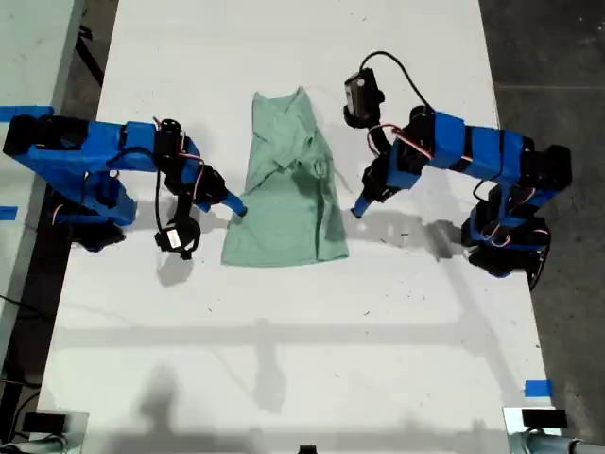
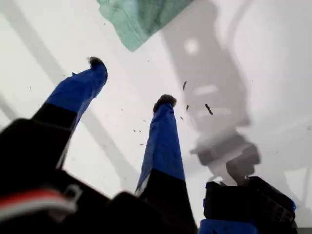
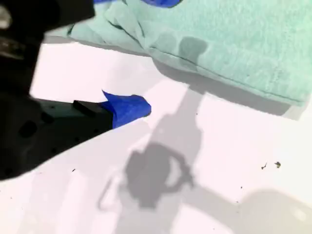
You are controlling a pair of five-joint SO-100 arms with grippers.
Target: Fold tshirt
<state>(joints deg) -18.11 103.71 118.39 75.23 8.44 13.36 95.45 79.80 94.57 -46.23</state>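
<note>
My first gripper (image 2: 131,82) stands spread wide and empty. Its two blue fingers (image 2: 163,141) point at bare table (image 2: 253,58) with nothing between them. A corner of the tshirt (image 2: 141,17) lies ahead of the tips, apart from them. In the exterior view this gripper (image 1: 359,208) is on the arm at the view's right. Its tip is low, just beside the tshirt's (image 1: 288,199) right edge, and I see no contact with the cloth.

My second gripper (image 3: 144,56) is also parted and grips nothing. One blue fingertip (image 3: 129,109) is over the white table (image 3: 219,195) just short of the tshirt's (image 3: 234,44) hemmed edge. The other finger shows only as a blue sliver over the cloth at the frame's edge, and I cannot tell whether it presses on the fabric. In the exterior view this gripper (image 1: 236,205) is on the arm at the view's left, with its tip at the tshirt's left edge.

The tshirt lies in the middle of the table (image 1: 284,359) between the two arms. It is folded lengthwise into a long narrow shape, creased and bunched near its centre, and its wider end is toward the bottom of the exterior view.
</note>
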